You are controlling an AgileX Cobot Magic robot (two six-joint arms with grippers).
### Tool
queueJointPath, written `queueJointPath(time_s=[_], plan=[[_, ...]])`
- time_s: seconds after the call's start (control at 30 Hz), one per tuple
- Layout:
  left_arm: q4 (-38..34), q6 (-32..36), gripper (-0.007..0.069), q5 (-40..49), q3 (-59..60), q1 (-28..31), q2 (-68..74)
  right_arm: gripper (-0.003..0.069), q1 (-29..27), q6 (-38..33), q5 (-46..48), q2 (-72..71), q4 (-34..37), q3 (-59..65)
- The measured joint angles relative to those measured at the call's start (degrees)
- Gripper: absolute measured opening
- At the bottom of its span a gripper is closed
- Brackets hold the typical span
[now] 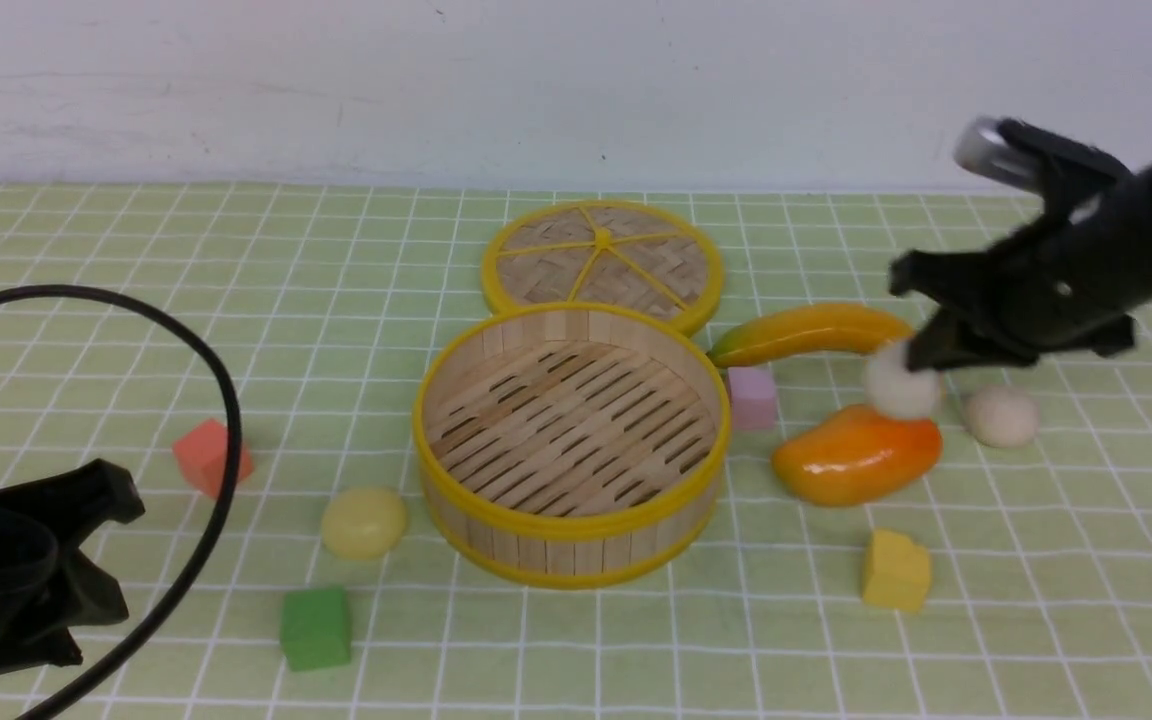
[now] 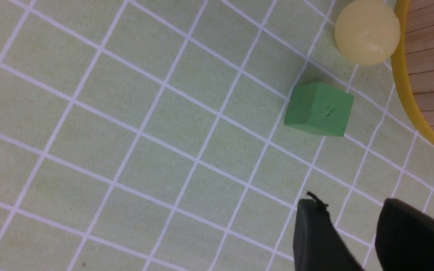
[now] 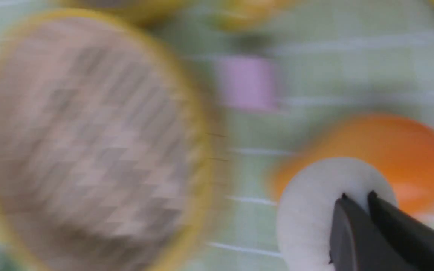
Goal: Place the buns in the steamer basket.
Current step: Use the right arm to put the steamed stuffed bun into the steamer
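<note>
- Buns all outside steamer basket (image 1: 572, 545), three in number.
- White bun (image 1: 898, 388) pinched at its top by right gripper (image 1: 921, 362); jaws nearly together, pressed into the dough.
- Hangs right under those jaws, over mango (image 1: 856, 458); contact with mango unclear.
- Beige bun (image 1: 1002, 416) on mat (image 1: 1036, 560), just beside right jaws, on the side away from the basket.
- Basket well apart from right jaws, on the opposite side.
- Left gripper (image 2: 349, 210) well above mat, jaws apart, clamped on nothing.
- Pale yellow bun (image 2: 367, 32) ahead of left jaws, beyond green cube (image 2: 320, 109), just beside basket wall.
</note>
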Motion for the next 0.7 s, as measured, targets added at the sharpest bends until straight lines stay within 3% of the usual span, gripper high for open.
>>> queueJointPath(time_s=[0.1,0.3,0.6,0.7], plan=[[0.00,0.00,0.0238,-0.40,0.00,0.00,0.00,0.0005,5.36,-3.02,-0.06,3.92,3.55,-7.10],[0.00,0.00,0.0238,-0.58,0.00,0.00,0.00,0.0006,12.23,-4.08,-0.17,18.17,3.92,-23.68],[0.00,0.00,0.0238,-0.80,0.00,0.00,0.00,0.0015,12.97,-4.08,-0.23,31.82,3.38,-32.04],[0.00,0.00,0.0238,-0.80,0.00,0.00,0.00,0.0052,12.97,-4.08,-0.35,32.66,3.43,-32.28]])
